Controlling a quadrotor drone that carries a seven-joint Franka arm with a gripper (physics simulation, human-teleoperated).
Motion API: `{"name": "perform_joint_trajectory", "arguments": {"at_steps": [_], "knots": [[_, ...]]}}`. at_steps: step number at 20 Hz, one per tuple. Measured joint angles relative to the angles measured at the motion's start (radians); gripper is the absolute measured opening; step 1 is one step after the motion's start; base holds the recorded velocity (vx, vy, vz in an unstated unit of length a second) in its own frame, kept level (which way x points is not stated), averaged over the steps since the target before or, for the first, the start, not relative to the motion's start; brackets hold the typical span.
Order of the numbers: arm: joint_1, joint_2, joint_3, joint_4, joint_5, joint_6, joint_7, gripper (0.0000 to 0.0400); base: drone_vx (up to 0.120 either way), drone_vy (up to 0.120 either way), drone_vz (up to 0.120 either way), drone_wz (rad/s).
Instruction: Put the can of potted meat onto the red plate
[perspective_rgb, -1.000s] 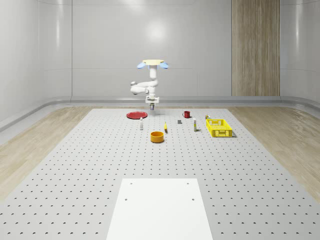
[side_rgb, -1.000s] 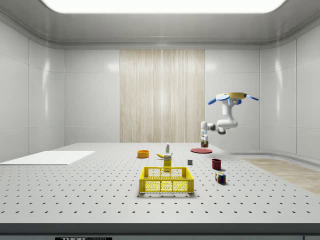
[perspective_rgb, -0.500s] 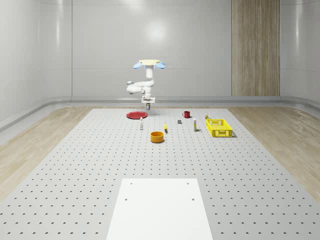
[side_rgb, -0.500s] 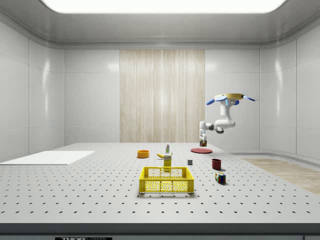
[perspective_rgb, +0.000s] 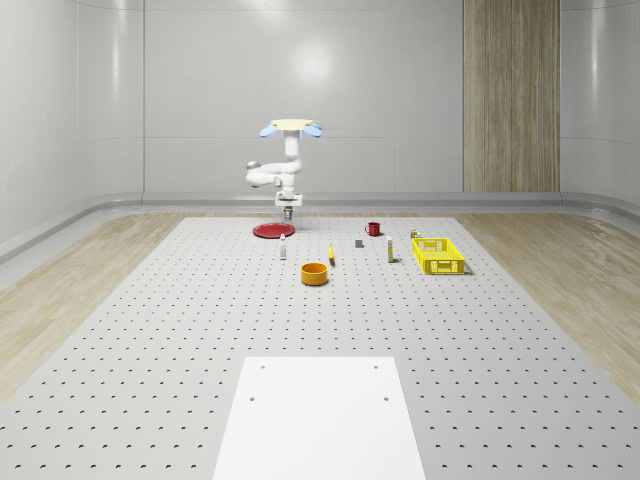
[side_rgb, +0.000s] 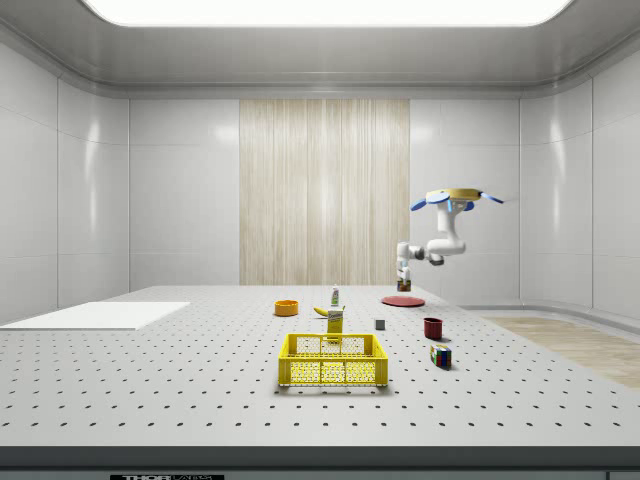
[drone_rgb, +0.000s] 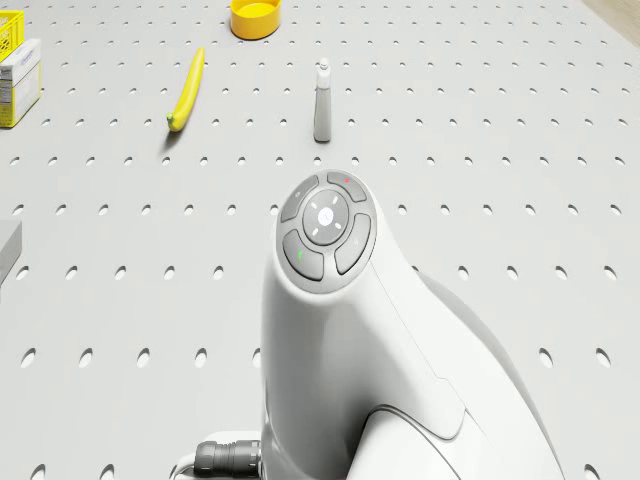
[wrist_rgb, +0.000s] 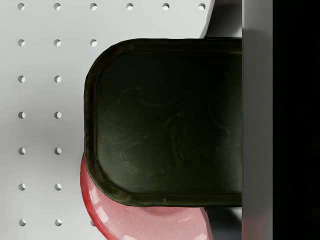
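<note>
The can of potted meat (wrist_rgb: 167, 122) is held tight in the claw (perspective_rgb: 288, 208), up in the air. One claw finger (wrist_rgb: 256, 120) presses flat on the can's side. Seen from the wrist, the edge of the red plate (wrist_rgb: 145, 220) peeks out from under the can, so the can is over the plate's rim and not yet over its middle.

To do this step well, I think the can should slide a bit more until it hangs over the middle of the plate. Then it should go down slowly and stay level. The claw should let go only when the can sits on the plate, so it does not tip or roll off.

The drone (perspective_rgb: 291, 127) hovers in the air just past the plate, near the far end of the tabletop (perspective_rgb: 320, 320). The arm (side_rgb: 432, 248) bends out to one side from the drone, then points straight down at the plate
</note>
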Motion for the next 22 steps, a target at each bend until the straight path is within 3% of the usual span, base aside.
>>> {"name": "perform_joint_trajectory", "arguments": {"at_steps": [15, 22], "knots": [[-0.006, -0.030, 0.005, 0.001, 0.012, 0.028, 0.005, 0.0286, 0.000, -0.120, -0.027, 0.000], [-0.010, -0.047, -0.053, 0.011, -0.039, 0.061, 0.003, 0.0284, 0.000, -0.011, 0.000, 0.000]]}}
